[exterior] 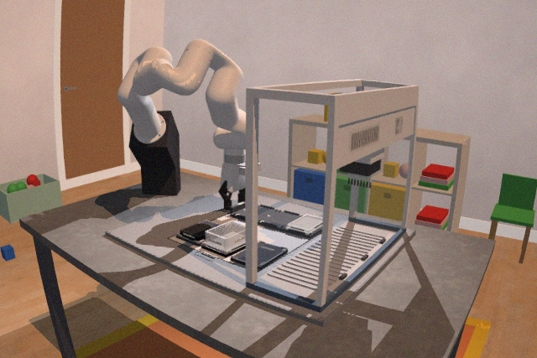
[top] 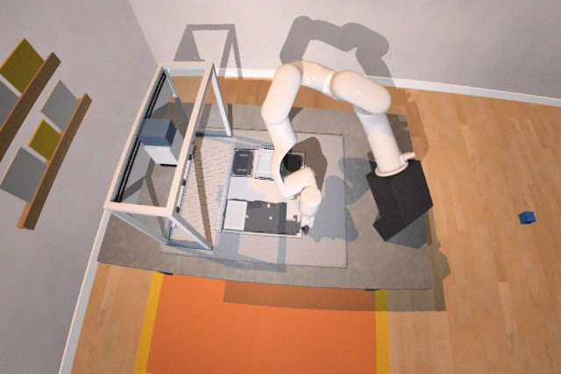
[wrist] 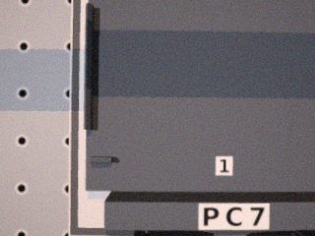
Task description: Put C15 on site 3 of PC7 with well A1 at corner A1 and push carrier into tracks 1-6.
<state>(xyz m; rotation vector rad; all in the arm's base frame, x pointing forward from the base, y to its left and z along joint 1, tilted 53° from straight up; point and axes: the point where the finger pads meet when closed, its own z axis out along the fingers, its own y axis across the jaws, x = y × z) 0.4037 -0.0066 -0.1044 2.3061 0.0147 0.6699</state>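
The grey carrier PC7 lies on the apron in front of the rails. A white 96-well plate, C15, sits on its far site, next to the rails. Sites 1 and 2 look bare. My gripper is open and empty, low over the carrier's handle end. The wrist view shows the site label 1 and the PC7 label. The white deep-well block C51 and the dark plate C16 sit in their nests.
Nest S3 beside the block looks dark and flat. The instrument's frame stands over the rails, with a pipetting head inside. The arm's black base stands on the table.
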